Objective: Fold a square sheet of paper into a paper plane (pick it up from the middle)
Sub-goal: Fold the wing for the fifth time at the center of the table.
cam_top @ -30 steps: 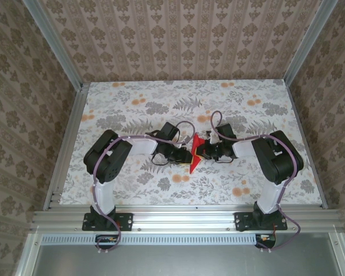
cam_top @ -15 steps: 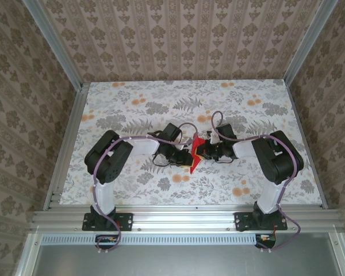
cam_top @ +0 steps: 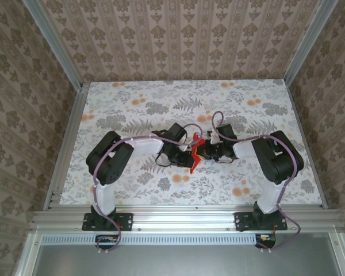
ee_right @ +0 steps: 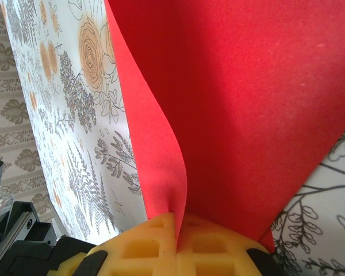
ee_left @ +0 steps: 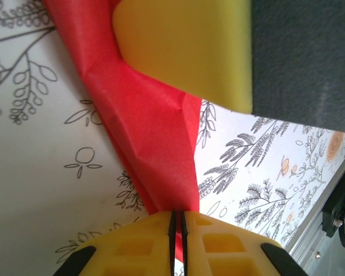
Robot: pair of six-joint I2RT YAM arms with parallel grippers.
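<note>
Top external view: got both arms bent inward over the middle of the floral tabletop (cam_top: pixel 132 103), with the left end effector (cam_top: pixel 186 151) and the right end effector (cam_top: pixel 203 150) almost nose to nose. Sandwiched right between them, the red sheet of paper (cam_top: pixel 194 155), bunched into a narrow strip with its lower tip pointing toward the near edge. Can't tell from up here whether it's touching the tabletop or lifted clear of it.

Left wrist view: yellow fingertips (ee_left: pixel 207 236) at the bottom pressed nearly together, pinching a creased bit of the red paper right in the slit. Running up and to the left from there, wrinkled, then tucked behind the other arm's yellow pad (ee_left: pixel 184 46) at the top. Leafy flower print underneath.

Right wrist view: same deal, yellow fingers (ee_right: pixel 138 253) squeezed tight on a fold of the paper. Broad smooth red flap fanning up and to the right, curled edge on the left, more flower print behind.
</note>
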